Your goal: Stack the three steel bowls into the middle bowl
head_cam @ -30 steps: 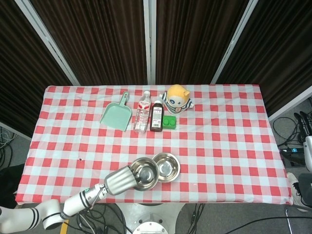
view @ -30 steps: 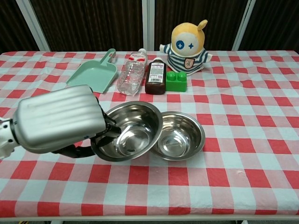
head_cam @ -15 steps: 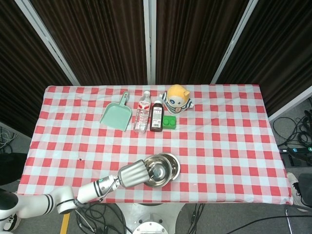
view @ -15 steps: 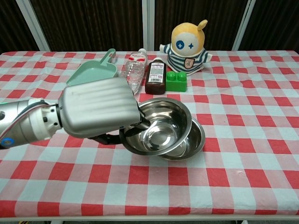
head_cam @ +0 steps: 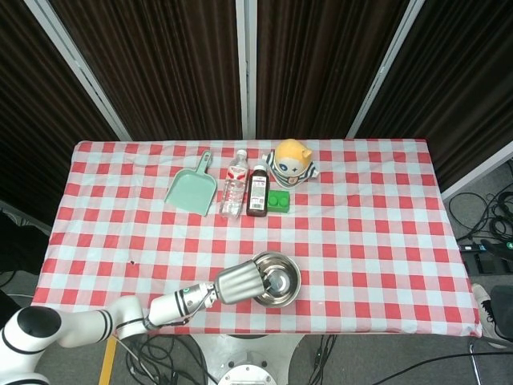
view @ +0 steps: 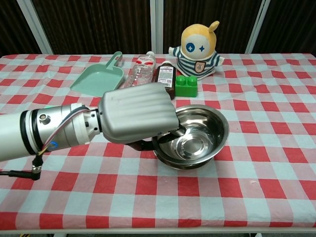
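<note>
Top steel bowl is held just over the lower one near front edge of counter (head_cam: 377, 241), just below the brown bottle (view: 165, 81) & green block (view: 185, 85). Left hand (view: 138, 116) covers top bowl's left rim; fingers (view: 173, 129) hook over the rim of the top bowl, clamped on it. Right hand not visible. Judging: thin, stiff, light, slick w/ polished walls, so rim is the only sure hold; could clatter or slide if let go off-centre.
</note>
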`<state>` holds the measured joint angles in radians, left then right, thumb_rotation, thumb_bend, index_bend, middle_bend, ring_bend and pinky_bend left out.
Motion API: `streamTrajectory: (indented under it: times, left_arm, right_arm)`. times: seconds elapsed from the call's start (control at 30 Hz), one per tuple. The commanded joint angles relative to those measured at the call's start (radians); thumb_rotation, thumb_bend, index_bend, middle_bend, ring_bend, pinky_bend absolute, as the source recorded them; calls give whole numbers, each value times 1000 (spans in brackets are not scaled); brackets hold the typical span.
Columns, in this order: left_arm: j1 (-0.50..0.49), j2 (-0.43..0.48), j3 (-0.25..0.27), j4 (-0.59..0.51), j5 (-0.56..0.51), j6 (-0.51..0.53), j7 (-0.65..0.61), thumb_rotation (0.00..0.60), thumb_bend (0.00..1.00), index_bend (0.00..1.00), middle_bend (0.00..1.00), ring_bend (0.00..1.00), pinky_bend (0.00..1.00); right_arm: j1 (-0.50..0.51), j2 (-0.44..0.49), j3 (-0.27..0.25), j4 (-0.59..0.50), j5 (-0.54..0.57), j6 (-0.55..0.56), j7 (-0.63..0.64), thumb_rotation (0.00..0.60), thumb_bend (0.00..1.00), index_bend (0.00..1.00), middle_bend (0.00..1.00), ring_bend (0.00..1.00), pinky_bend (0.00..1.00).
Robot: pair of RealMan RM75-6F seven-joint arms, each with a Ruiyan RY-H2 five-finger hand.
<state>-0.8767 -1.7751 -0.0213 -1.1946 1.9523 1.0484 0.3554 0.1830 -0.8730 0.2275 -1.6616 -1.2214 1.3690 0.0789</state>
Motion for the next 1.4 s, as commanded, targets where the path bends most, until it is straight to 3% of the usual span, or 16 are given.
streamTrajectory:
  times: [0.03, 0.43, 0.67, 0.77, 1.03, 1.2, 1.3, 1.4]
  left_arm:
    - [-17, -20, -1, 27, -3, 7, -12, 600, 383, 720, 762, 861, 952]
    - [-48, -44, 24, 139, -15, 35, -54, 600, 351, 656, 705, 859, 951]
    - [-59, -17, 47, 116, -4, 71, -81, 600, 264, 445, 592, 847, 936]
    - [-68, 0, 35, 95, -6, 85, -69, 600, 248, 412, 565, 839, 933]
    - [-64, 164, -31, -58, -72, 81, 37, 600, 240, 410, 564, 821, 926]
    - [-17, 301, -7, -198, -108, 67, 94, 600, 237, 409, 557, 820, 923]
    - [9, 348, 7, -231, -112, 81, 120, 600, 231, 409, 552, 814, 914]
    - [50, 371, -15, -241, -173, 104, 143, 600, 217, 410, 538, 767, 865]
  right_arm:
    - [-1, 1, 2, 5, 3, -4, 6, 600, 19, 24, 66, 0, 0]
    - [2, -3, 8, 25, 11, -21, 22, 600, 19, 24, 65, 0, 0]
    - [7, -5, 12, 16, 5, -19, 16, 600, 19, 24, 65, 0, 0]
    - [6, -3, 11, 8, 2, -17, 11, 600, 18, 24, 66, 0, 0]
    - [2, 7, 16, -5, -3, -5, 12, 600, 19, 25, 66, 0, 0]
    - [5, 2, 14, -10, -14, 0, 1, 600, 18, 25, 71, 0, 0]
    - [10, -4, 12, -17, -18, -4, -12, 600, 17, 24, 71, 0, 0]
    - [11, -8, 10, -25, -25, -2, -22, 600, 17, 25, 70, 0, 0]
